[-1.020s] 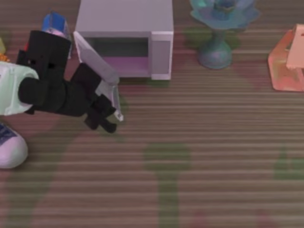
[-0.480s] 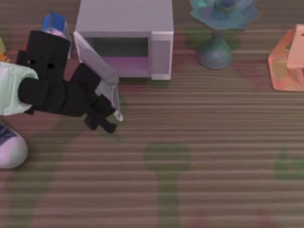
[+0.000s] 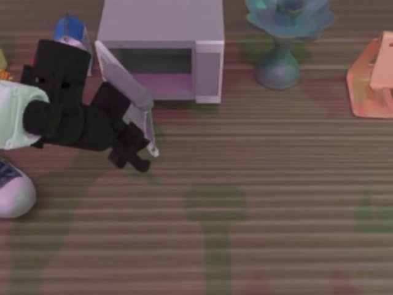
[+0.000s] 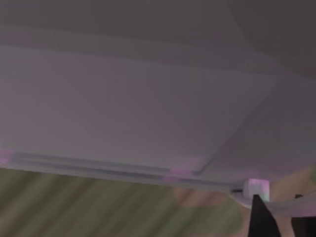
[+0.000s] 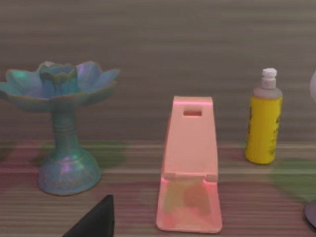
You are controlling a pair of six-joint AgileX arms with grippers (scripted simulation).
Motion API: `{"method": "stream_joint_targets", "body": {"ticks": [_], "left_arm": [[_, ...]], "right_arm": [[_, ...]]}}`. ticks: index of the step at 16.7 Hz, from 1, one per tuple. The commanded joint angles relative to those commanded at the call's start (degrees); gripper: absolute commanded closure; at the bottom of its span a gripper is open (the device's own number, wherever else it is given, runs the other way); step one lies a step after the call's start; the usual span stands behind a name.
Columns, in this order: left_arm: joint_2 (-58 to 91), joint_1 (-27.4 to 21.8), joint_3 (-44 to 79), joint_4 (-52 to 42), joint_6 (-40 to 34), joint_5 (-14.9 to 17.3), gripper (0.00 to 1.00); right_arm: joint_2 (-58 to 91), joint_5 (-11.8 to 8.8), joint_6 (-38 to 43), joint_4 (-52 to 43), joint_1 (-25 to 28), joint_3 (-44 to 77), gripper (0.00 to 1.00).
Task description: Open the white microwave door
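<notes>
One arm working: left gripper point(image 3: 142, 149), at the free edge of the white microwave door point(image 3: 126, 86), fingers closed around that edge.
Door: swung well out from the white microwave point(image 3: 161, 27), hinged at its left front corner, purple floor exposed.
Microwave: far left-centre of the table point(image 3: 258, 221).
Right of microwave: blue lotus stand point(image 5: 57, 143), then pink holder point(image 5: 190, 168).
Right gripper: fingers' spread cannot be told.

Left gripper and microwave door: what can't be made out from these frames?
- Left gripper: top view shows black fingers at the white microwave door's free edge; whether they clamp it is hidden.
- Left wrist view: door fills the frame; fingers cut off by the edge.
- Right gripper: right wrist view shows only a dark tip; absent from top view.
</notes>
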Motion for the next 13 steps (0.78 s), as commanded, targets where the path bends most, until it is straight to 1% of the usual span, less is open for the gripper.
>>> {"method": "stream_joint_targets", "body": {"ticks": [3, 10, 13], "left_arm": [[0.0, -0.28, -0.17, -0.13, -0.1, 0.44, 1.0], [-0.22, 2.11, 0.14, -2.17, 4.87, 3.17, 1.0], [-0.2, 2.26, 0.12, -2.34, 5.17, 3.34, 1.0]], "right_arm": [[0.0, 0.0, 0.0, 0.0, 0.0, 0.0, 0.0], [0.0, 0.0, 0.0, 0.0, 0.0, 0.0, 0.0], [0.0, 0.0, 0.0, 0.0, 0.0, 0.0, 0.0]]}}
